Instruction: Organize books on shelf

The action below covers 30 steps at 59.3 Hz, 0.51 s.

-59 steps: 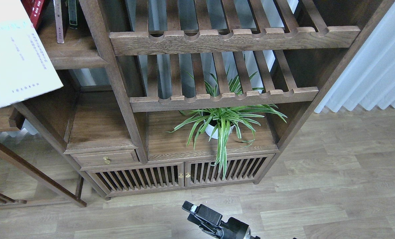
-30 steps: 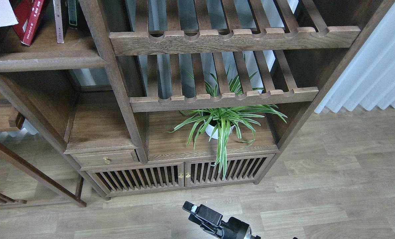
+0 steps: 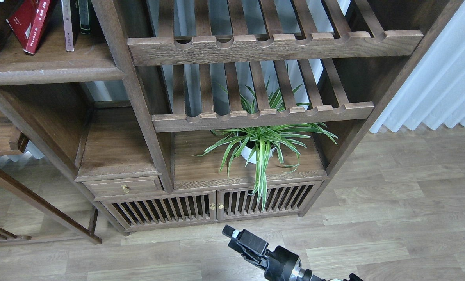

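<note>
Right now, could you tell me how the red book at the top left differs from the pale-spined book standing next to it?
The red book leans, its top tipped to the right, while the pale-spined book stands almost upright. The red book looks thicker and shows both cover and spine; the pale-spined book shows only a narrow spine. The red book sits nearer the shelf's front lip. Both rest on that same solid shelf, cut off by the top edge of the view.

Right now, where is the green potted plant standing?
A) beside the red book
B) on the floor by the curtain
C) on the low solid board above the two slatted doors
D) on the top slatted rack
C: the potted plant stands on the low solid board, directly above the two slatted doors.
</note>
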Tool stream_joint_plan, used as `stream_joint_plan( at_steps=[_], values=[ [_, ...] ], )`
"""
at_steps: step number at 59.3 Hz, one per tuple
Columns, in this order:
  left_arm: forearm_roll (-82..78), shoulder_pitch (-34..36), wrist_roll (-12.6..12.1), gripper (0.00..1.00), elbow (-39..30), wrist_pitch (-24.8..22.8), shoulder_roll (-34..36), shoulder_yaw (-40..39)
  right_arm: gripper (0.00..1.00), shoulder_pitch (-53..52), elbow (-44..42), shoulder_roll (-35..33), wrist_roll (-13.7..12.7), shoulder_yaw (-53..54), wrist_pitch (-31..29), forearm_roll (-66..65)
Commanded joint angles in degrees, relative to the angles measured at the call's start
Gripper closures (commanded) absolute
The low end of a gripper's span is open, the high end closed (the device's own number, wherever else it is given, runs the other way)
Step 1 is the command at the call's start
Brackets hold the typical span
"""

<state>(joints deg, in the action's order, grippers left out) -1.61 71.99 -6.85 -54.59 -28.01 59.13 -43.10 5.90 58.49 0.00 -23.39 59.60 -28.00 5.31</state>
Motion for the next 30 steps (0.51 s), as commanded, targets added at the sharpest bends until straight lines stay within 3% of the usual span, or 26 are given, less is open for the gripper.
stream_joint_plan(
  at_steps=[1, 30],
  values=[
    [-2.17, 1.22, -0.01, 0.97, 2.03, 0.01, -4.46, 0.03, 0.01, -0.10, 0.40, 0.00, 0.63, 0.42, 0.00, 0.31],
    [-11.84, 6.85, -0.97, 0.96, 8.09, 0.01, -13.69, -1.99, 0.01, -0.19, 0.49, 0.00, 2.03, 0.51, 0.00, 0.49]
  ],
)
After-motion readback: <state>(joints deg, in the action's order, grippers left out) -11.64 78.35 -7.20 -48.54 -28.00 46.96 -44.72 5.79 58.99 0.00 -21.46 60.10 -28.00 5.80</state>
